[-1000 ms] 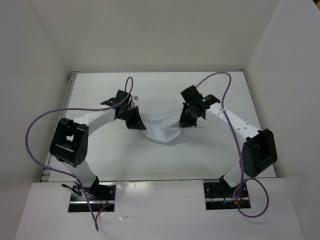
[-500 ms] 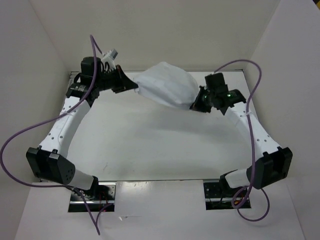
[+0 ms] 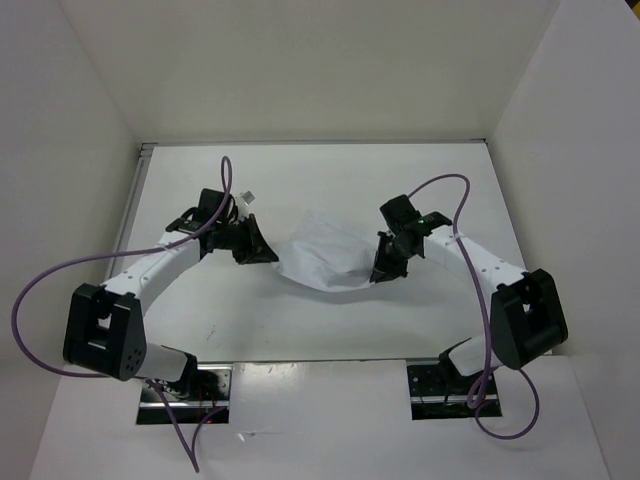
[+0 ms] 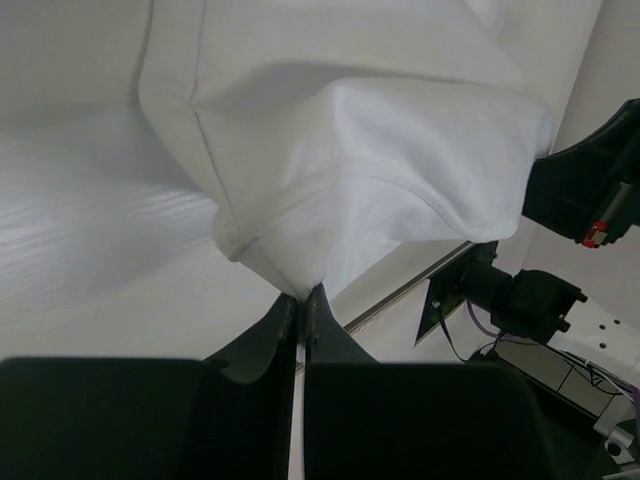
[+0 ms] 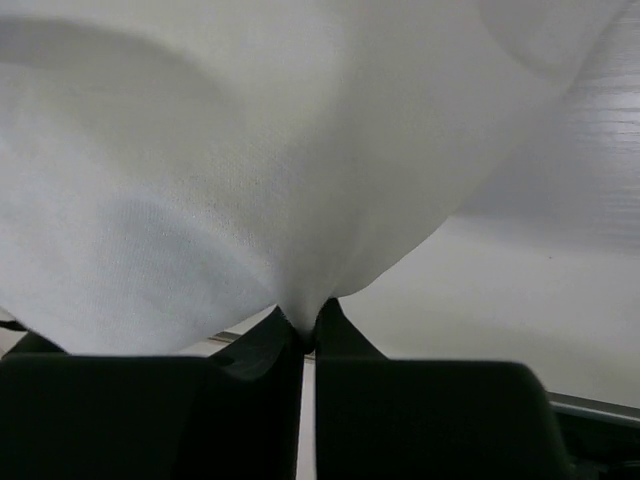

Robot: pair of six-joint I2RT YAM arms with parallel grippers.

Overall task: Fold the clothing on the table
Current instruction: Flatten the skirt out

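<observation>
The white clothing (image 3: pixel 328 255) hangs bunched between my two grippers over the middle of the table (image 3: pixel 300 180), sagging toward its surface. My left gripper (image 3: pixel 268 256) is shut on the clothing's left edge. In the left wrist view the jaws (image 4: pixel 302 296) pinch a hemmed corner of the clothing (image 4: pixel 350 150). Gripping the right edge, my right gripper (image 3: pixel 380 272) is also shut. Its wrist view shows the fabric (image 5: pixel 250 180) gathered into a point between the fingertips (image 5: pixel 308 320).
White walls enclose the table on the left, back and right. A thin metal strip (image 3: pixel 135 200) runs along the table's left edge. Purple cables (image 3: pixel 40 290) loop from both arms. The arm bases (image 3: pixel 185 385) sit at the near edge.
Both arms, which had swung the clothing up and toward the back half a second ago, have drawn back to the middle and lowered it. The grips stayed shut.
</observation>
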